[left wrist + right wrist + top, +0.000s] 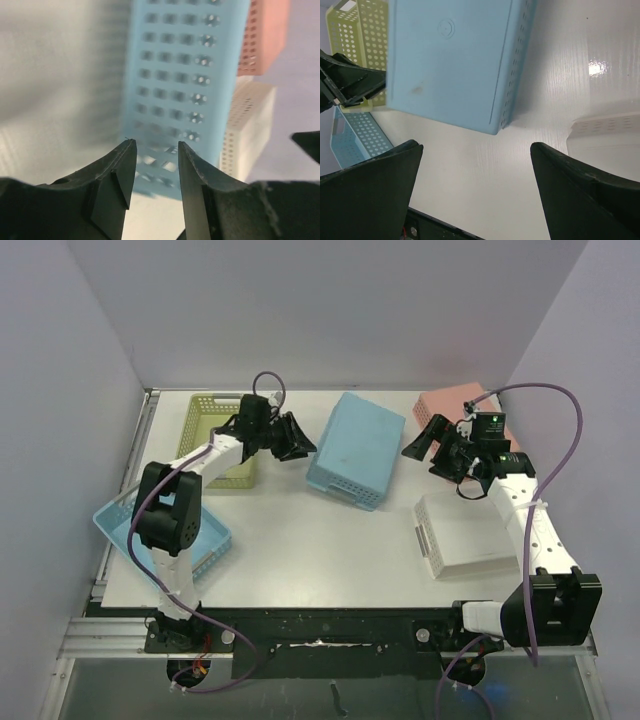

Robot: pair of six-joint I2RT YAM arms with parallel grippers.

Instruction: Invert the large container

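While lying nearest the robot, the white container [470, 535] is sitting just behind the right gripper [475, 150], whose jaws are standing wide apart and empty. Just ahead, between it and the left gripper [155, 145], the large blue container [350, 445] is still tipping over, its left side off the table. The left gripper's jaws are sitting partly parted, clasping nothing. Drawing both grippers straight back, without nudging it, is looking wisest. Beyond the right gripper, a pink container [455, 402] is sitting.

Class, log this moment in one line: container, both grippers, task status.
large blue container: still tipping over | left gripper: fingers apart, empty, beside it | right gripper: wide open, empty | status: flip still under way
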